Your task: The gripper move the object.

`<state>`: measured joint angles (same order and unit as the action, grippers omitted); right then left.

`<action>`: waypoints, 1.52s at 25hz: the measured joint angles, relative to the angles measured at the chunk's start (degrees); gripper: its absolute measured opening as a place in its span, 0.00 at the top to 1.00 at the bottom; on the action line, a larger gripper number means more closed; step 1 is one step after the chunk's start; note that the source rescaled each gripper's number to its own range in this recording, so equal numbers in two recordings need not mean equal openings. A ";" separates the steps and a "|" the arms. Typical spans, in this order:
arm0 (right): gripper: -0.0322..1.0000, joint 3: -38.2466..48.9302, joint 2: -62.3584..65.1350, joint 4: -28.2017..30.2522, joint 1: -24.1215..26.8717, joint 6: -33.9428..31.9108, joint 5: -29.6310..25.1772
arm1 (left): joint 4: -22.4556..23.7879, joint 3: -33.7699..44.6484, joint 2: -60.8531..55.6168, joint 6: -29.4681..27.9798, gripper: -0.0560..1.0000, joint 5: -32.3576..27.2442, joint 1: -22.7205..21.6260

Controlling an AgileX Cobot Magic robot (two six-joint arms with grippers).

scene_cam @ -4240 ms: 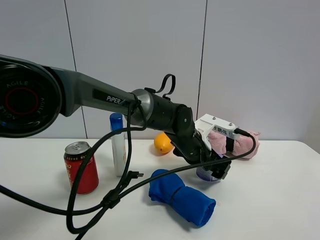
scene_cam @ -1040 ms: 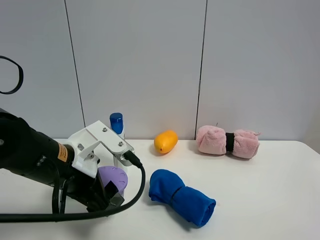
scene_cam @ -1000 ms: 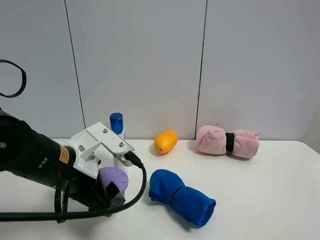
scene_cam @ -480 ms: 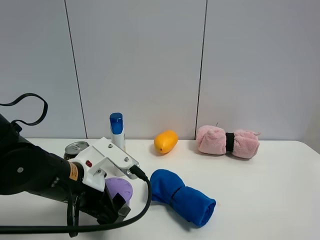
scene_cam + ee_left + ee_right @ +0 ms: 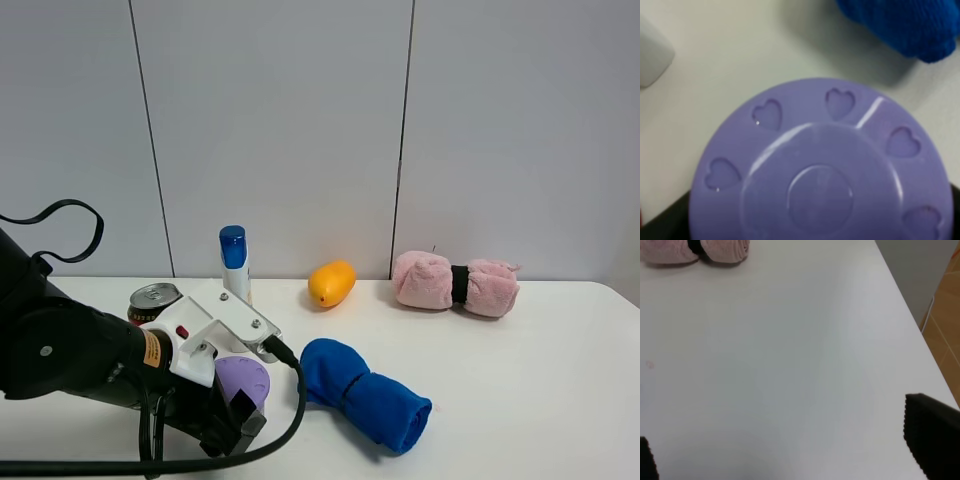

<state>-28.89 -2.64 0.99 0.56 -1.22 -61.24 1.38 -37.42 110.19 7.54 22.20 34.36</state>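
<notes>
- nearest, at the front left of the white table (image 5: 520,390), the left gripper (image 5: 232,405) sits low on its white mount, with its black fingers (image 5: 665,227) on either side of the object (image 5: 243,377). whether they pinch it or only flank it, i cannot tell.
- the object, a squat lavender container, stands upright on the table. the left wrist view looks straight down on its lid, where small heart-shaped dents ring a round centre.
- the right gripper (image 5: 785,440) hangs over a bare stretch of table near an edge, fingers spread wide with nothing between them.
- a rolled blue cloth (image 5: 365,393) lies near the object, toward the middle of the table. a black cable (image 5: 297,385) curves between the two.
- behind the left arm a red soda can (image 5: 150,298) shows only its top, the rest hidden by the arm.
- a little farther back, a white bottle (image 5: 236,280) with a blue cap stands upright.
- an orange oval fruit (image 5: 331,283) lies close to the wall (image 5: 300,120).
- far right, by the same wall, lies a pink rolled towel (image 5: 490,288) with a dark band round its middle.
</notes>
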 joint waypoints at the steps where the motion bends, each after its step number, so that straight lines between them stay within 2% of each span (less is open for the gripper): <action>1: 0.00 0.00 0.00 0.00 0.00 0.00 0.00 | 0.00 0.00 0.00 -0.70 0.46 -0.25 0.00; 2: 0.00 0.00 0.00 0.00 0.00 0.00 0.00 | 0.00 0.00 0.00 -1.17 0.28 -0.31 0.00; 3: 0.00 0.00 0.00 0.00 0.00 0.00 0.00 | 0.00 0.00 -0.05 -1.45 0.16 -0.31 0.00; 5: 0.00 0.00 0.00 0.00 0.00 0.00 0.00 | 0.00 0.00 -0.62 -1.64 0.06 -0.45 -0.21; 7: 0.00 0.00 0.00 0.00 0.00 0.00 0.00 | 0.00 0.00 -1.57 -1.75 0.03 -0.89 -0.39; 12: 0.00 0.00 0.00 0.00 0.00 0.00 0.00 | 0.21 0.05 -6.41 -1.86 0.03 -3.26 -0.51; 16: 0.00 0.00 0.00 0.00 0.00 0.00 0.00 | 0.21 -1.12 -15.35 -1.92 0.02 -9.11 -0.51; 19: 0.00 0.00 0.00 0.00 0.00 0.00 0.00 | 0.21 -4.98 -22.91 -2.84 0.02 -17.86 -0.51; 25: 0.00 0.00 0.00 0.00 0.00 0.00 0.00 | 0.42 -16.42 -33.00 -3.37 0.02 -43.05 -0.51; 28: 0.00 0.00 0.00 0.00 0.00 0.00 0.00 | 1.96 -22.23 -34.20 -3.37 0.02 -55.75 -0.72; 31: 0.00 0.00 0.00 0.00 0.00 0.00 0.00 | 5.14 -26.73 -34.24 -3.37 0.02 -65.99 -2.29; 34: 0.00 0.00 0.00 0.00 0.00 0.00 0.00 | 9.09 -29.45 -34.24 -3.37 0.02 -70.74 -4.84; 38: 0.00 0.00 0.00 0.00 0.00 0.00 0.00 | 10.17 -31.48 -34.24 -3.37 0.02 -71.64 -10.96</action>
<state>-28.89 -2.64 0.99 0.56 -1.22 -61.24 11.55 -68.90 75.94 4.17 -49.44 23.40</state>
